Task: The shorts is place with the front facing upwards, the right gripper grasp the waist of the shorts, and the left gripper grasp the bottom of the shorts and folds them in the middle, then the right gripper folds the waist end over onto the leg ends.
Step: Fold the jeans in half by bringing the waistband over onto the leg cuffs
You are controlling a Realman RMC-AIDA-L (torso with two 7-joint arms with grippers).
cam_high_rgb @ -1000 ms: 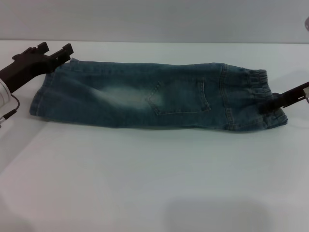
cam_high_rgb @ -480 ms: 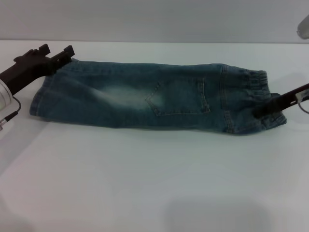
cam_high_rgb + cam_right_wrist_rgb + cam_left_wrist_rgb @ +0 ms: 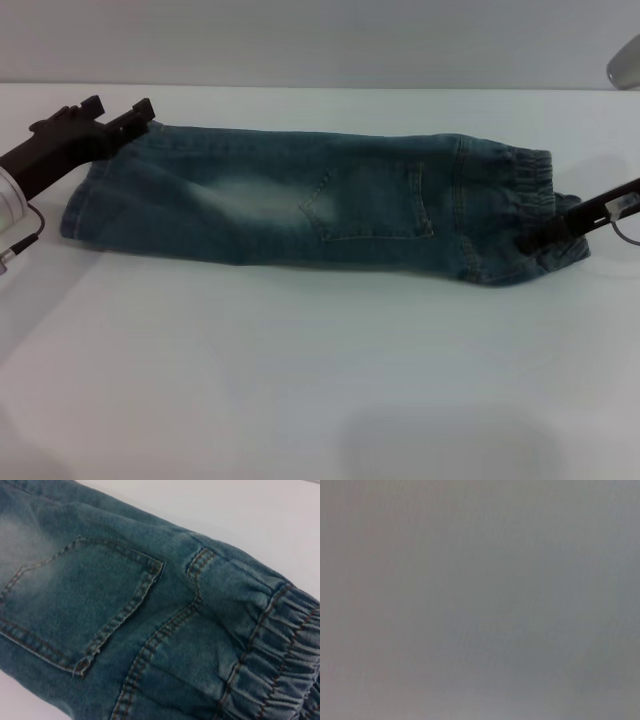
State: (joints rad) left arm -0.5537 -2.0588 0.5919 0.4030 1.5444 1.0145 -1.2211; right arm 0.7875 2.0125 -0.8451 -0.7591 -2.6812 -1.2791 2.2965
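White table [image 3: 300,380] holds denim shorts [image 3: 300,205], already folded lengthwise; soft, limp, fairly heavy, best pinched at the waistband [image 3: 525,175]. Right gripper [image 3: 545,238] on waist edge, left gripper [image 3: 125,118] by hem; fingers' state unclear.

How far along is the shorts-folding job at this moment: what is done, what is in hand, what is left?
Done: the shorts lie folded lengthwise, pocket up, on the table. In hand: the right gripper is at the waistband; the left gripper sits at the leg hems. Left: carrying the waist end over onto the leg ends; the shorts are at full length.
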